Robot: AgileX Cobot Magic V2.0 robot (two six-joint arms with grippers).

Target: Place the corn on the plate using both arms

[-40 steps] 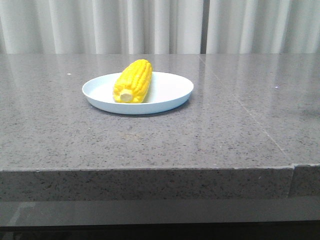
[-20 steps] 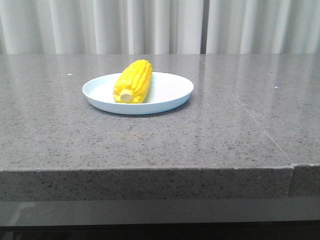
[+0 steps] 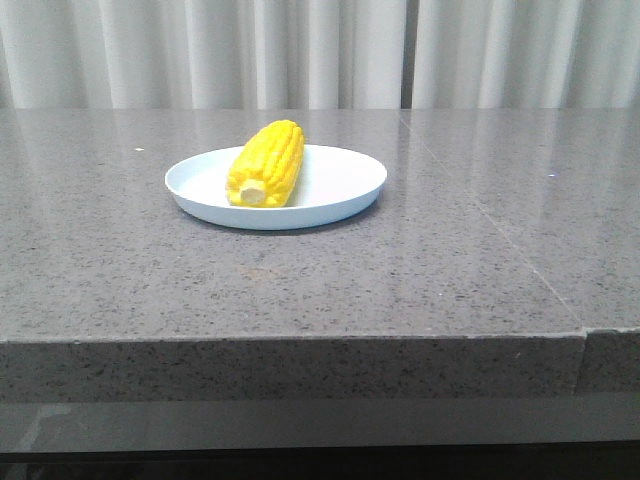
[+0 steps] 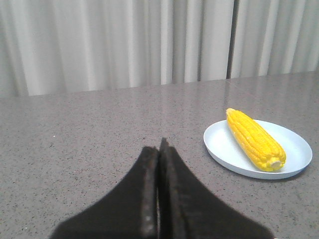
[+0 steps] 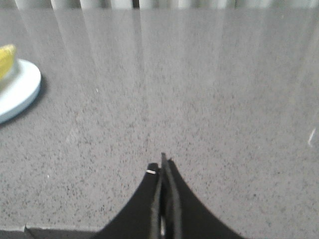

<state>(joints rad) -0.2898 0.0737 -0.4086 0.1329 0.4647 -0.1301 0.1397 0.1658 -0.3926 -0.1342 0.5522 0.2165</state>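
Note:
The yellow corn (image 3: pixel 266 162) lies on the pale blue-white plate (image 3: pixel 345 185) in the middle of the grey table, its pale cob end toward the front. Neither arm shows in the front view. In the left wrist view my left gripper (image 4: pixel 159 149) is shut and empty, well apart from the plate (image 4: pixel 224 149) and the corn (image 4: pixel 254 139). In the right wrist view my right gripper (image 5: pixel 162 165) is shut and empty near the table's front edge, far from the plate's rim (image 5: pixel 25 92); only a tip of the corn (image 5: pixel 5 59) shows there.
The grey speckled table (image 3: pixel 450 260) has a seam line running front to back on its right part. Pale curtains (image 3: pixel 320 50) hang behind it. The table's front edge (image 3: pixel 300 340) is near the camera.

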